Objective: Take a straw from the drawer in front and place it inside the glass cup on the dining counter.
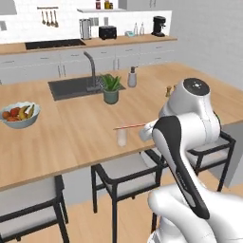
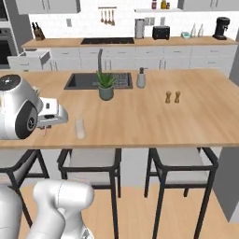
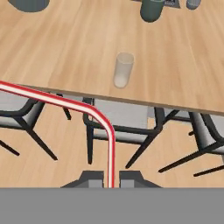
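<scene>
The claw is clenched on the straw, which rises from between its tips, bends and runs off sideways. It hangs above the counter's near edge, with the straw just over the cup, which stands upright on the counter close to that edge

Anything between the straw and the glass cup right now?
Nothing visible. The claw is shut on the straw, and in the hand view bare dining counter surrounds the glass cup. The potted plant and fruit bowl sit well off to the sides.
</scene>
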Tool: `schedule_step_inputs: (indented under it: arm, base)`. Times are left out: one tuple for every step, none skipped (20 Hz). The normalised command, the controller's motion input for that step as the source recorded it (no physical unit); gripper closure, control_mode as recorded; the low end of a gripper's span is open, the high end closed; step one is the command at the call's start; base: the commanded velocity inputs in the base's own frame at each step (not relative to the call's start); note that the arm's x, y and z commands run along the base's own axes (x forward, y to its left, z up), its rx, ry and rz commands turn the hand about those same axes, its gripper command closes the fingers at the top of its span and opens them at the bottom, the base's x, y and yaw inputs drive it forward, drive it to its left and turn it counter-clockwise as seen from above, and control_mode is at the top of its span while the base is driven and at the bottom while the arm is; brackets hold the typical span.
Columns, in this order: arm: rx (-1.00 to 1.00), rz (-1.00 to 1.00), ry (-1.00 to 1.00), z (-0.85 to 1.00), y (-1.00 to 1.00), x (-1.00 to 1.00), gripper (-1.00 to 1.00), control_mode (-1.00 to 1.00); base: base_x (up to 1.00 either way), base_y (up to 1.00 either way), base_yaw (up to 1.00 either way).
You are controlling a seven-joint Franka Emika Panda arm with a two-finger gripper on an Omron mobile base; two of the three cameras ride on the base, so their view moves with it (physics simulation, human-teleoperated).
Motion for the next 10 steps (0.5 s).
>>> schedule_step_inputs:
  arm:
    - [0.0,0.0,0.0,0.0,0.0,0.0,1.0,1.0]
    - [0.0,0.0,0.0,0.0,0.0,0.0,1.0,1.0]
    - [0.0,0.0,0.0,0.0,0.0,0.0,1.0,1.0]
    - [0.0,0.0,0.0,0.0,0.0,0.0,1.0,1.0]
    - [0.0,0.0,0.0,0.0,0.0,0.0,1.0,1.0]
    - [0.0,0.0,0.0,0.0,0.0,0.0,1.0,1.0]
    - [0.0,0.0,0.0,0.0,0.0,0.0,1.0,1.0]
    - [0.0,0.0,0.0,0.0,0.0,0.0,1.0,1.0]
    - [0.0,0.0,0.0,0.0,0.0,0.0,1.0,1.0]
    - [0.0,0.0,0.0,0.0,0.0,0.0,1.0,1.0]
  base:
    - [0.89,-0.04,0.05]
    - [0.89,-0.02,0.04]
    - [0.88,0.0,0.03]
    - [0.89,0.0,0.02]
    - [0.89,0.0,0.02]
    - [0.89,0.0,0.03]
    - [0.86,0.0,0.03]
    - [0.85,0.0,0.03]
    - [0.79,0.0,0.04]
    - [0.71,0.0,0.06]
